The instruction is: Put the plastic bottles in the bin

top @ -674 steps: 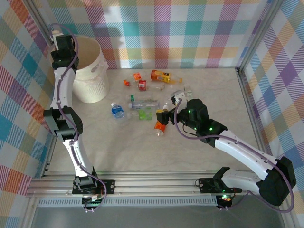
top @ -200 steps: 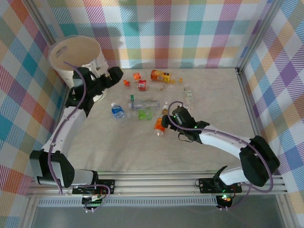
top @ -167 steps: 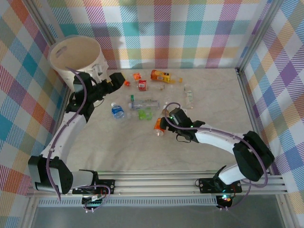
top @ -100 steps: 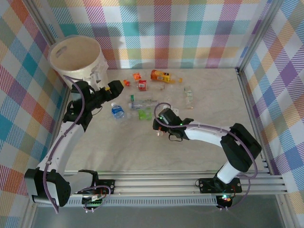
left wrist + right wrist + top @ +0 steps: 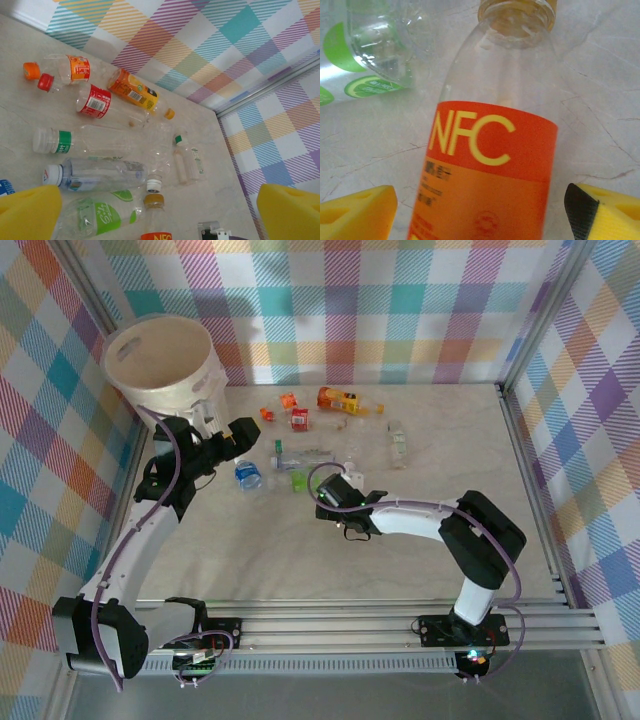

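Right end effector (image 5: 480, 212) advanced, now straddling NFC bottle (image 5: 487, 150).

Marbled table (image 5: 450, 450): plastic bottles (image 5: 338, 400) scattered; bin (image 5: 197, 390) far-left corner.

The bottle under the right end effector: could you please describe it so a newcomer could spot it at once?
On the table, find the scatter of bottles right of the cream bin. The bottle lies at its near edge, between the fingers of the open right end effector. Unlike the green-labelled bottle beside it, its orange label reads NFC in yellow.
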